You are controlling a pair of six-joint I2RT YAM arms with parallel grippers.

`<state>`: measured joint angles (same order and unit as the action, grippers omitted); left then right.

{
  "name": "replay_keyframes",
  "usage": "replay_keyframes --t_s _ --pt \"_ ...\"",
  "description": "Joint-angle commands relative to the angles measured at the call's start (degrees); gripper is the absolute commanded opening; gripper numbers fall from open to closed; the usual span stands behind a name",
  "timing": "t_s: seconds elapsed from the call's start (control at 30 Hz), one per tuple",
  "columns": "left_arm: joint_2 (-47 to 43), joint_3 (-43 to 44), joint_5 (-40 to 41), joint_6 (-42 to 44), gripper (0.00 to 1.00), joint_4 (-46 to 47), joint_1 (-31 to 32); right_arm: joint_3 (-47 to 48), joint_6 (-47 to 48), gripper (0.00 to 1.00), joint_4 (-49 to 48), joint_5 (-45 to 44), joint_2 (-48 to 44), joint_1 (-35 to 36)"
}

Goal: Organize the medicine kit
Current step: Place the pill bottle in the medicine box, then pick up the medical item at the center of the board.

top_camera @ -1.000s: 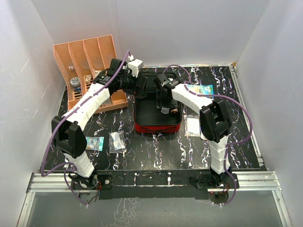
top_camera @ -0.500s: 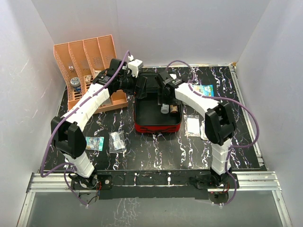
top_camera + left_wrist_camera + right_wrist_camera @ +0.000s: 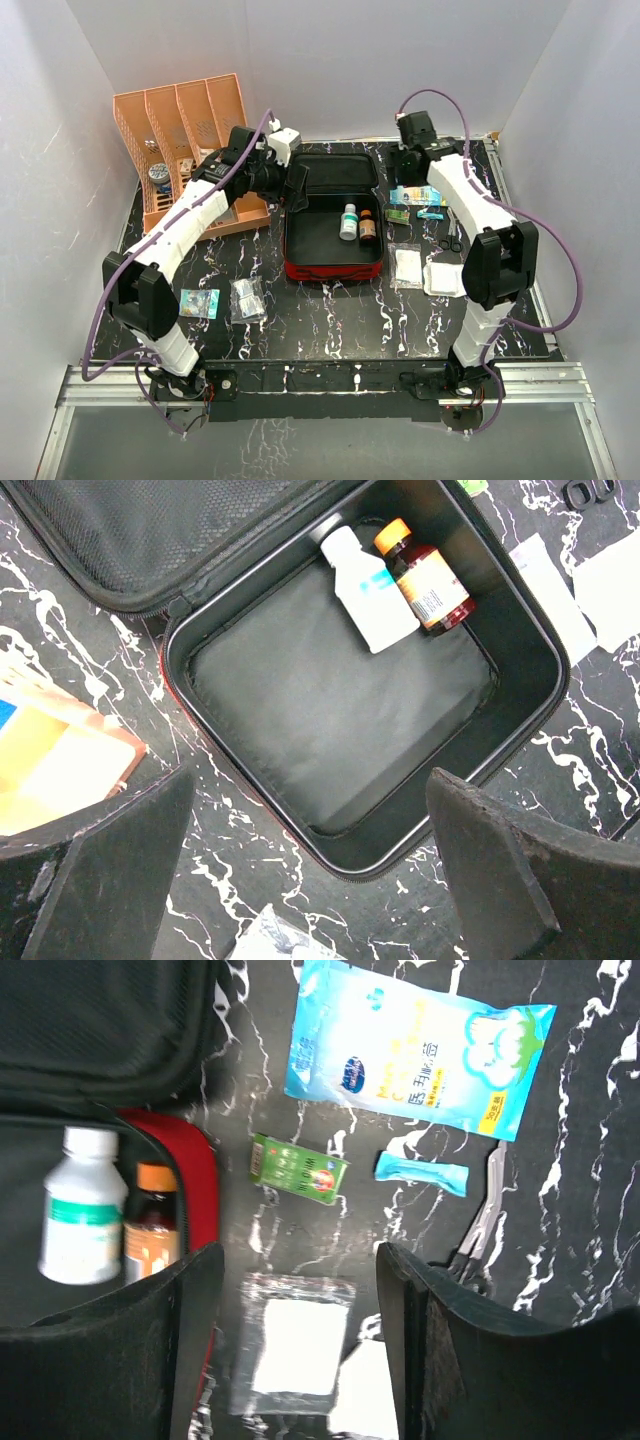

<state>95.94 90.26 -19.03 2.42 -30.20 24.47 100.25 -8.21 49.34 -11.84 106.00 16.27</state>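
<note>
Red fabric walls and a black lining mark the medicine kit [image 3: 330, 268]. It lies open in the middle of the table [image 3: 300, 330], with its lid [image 3: 340, 168] folded back toward the far wall. In the right half of its tray you have a white bottle [image 3: 348, 222] and a brown bottle [image 3: 367, 227] with an orange cap. They lie on their sides, touching.

Your left gripper [image 3: 310, 777] hangs above the kit's left edge, fingers spread wide with nothing between them. The orange rack [image 3: 185, 150] stands just behind that arm.

Your right gripper [image 3: 300, 1250] is up over the table to the right of the kit, near the far edge, and its fingers are also apart and empty. Below it you can see a blue wipes packet [image 3: 415, 1050], a small green box [image 3: 298, 1168], a teal sachet [image 3: 422, 1172] and scissors [image 3: 480, 1230], all on the table beside the kit. A clear packet [image 3: 290, 1345] with a white pad inside lies nearer you, just beside the kit's right wall.

On your left, not far from the left arm's base, a small blue packet [image 3: 200, 303] and a clear wrapped item [image 3: 245, 298] lie on the table.
</note>
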Motion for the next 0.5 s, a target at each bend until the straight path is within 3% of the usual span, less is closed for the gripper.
replay_keyframes --t_s 0.0,0.17,0.47 --pt "-4.0 -1.3 -0.8 0.3 0.99 -0.9 -0.3 -2.0 17.7 0.58 -2.6 15.1 -2.2 -4.1" --pt "-4.5 -2.0 -1.0 0.5 0.99 -1.0 -0.3 -7.5 32.0 0.55 -3.5 23.6 -3.3 -4.5" --pt "-5.3 -4.0 -2.0 0.8 0.99 -0.5 -0.3 -19.2 44.7 0.55 -11.9 25.8 -8.7 -5.8"
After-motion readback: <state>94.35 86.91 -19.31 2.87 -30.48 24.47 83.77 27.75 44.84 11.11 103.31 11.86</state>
